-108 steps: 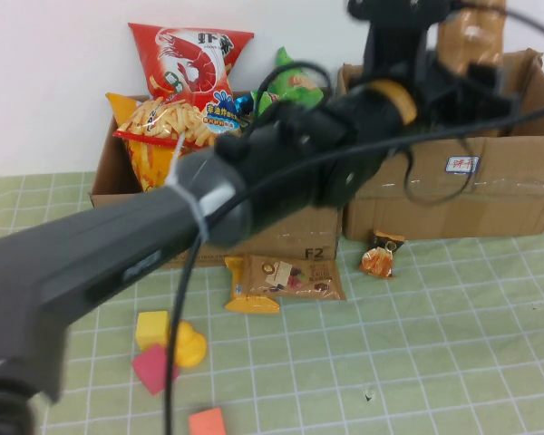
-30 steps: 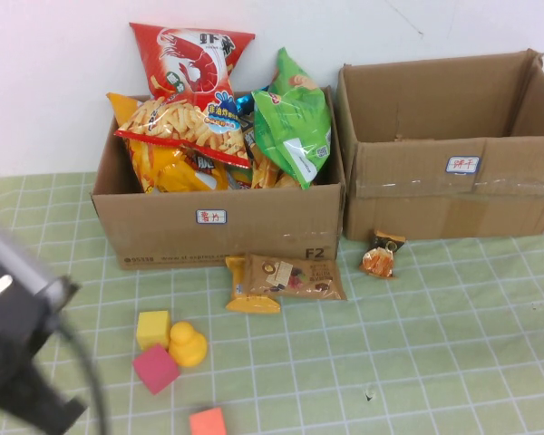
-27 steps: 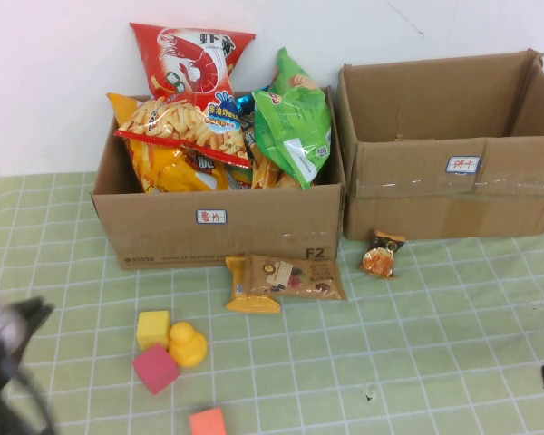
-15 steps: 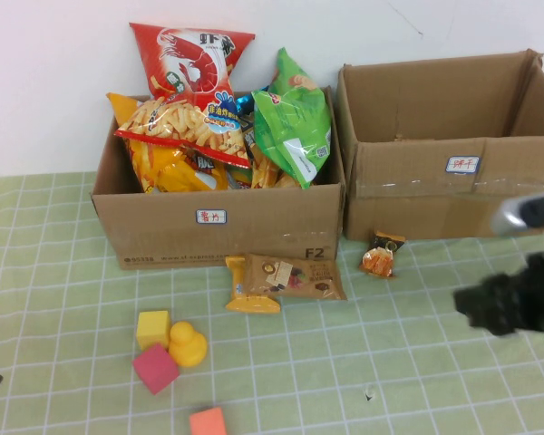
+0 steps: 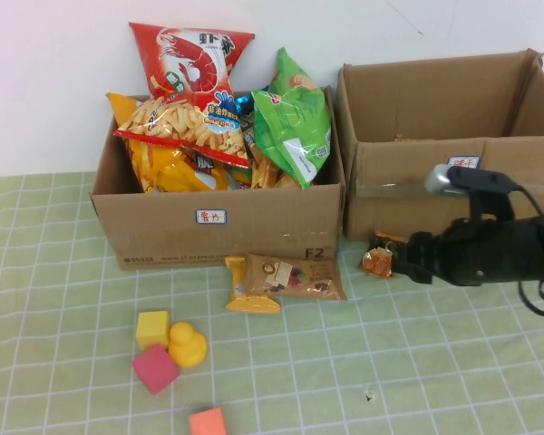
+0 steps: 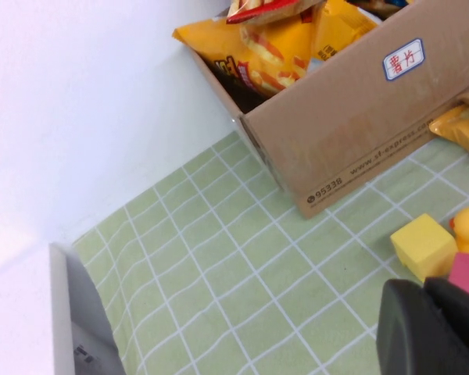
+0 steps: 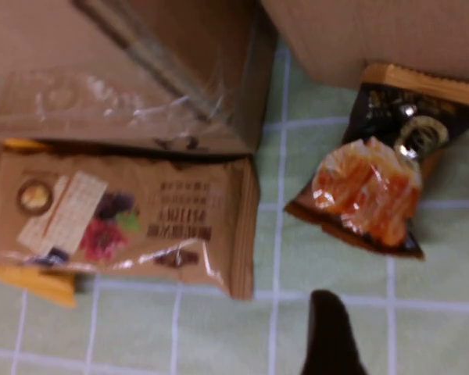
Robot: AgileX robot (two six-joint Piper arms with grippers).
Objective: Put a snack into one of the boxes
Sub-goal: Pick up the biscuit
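A small orange-and-black snack packet [image 5: 378,261] [image 7: 371,194] lies on the green mat just in front of the empty right box [image 5: 444,145]. My right gripper [image 5: 402,264] reaches in from the right and hovers just short of that packet, open; one dark fingertip [image 7: 328,332] shows, nothing held. A brown snack pack [image 5: 295,278] [image 7: 133,219] lies on a yellow pack [image 5: 251,290] before the left box [image 5: 218,222], which is full of chip bags. My left gripper [image 6: 426,298] hangs high over the mat near the toy blocks, shut and empty.
A yellow cube [image 5: 152,328] [image 6: 424,244], a yellow duck [image 5: 189,345], a pink cube [image 5: 155,368] and an orange cube [image 5: 208,422] lie on the mat at front left. A white wall stands behind both boxes.
The left arm has withdrawn out of the high view. The right arm has swung in from the right edge to the small orange packet, and its jaws have opened.
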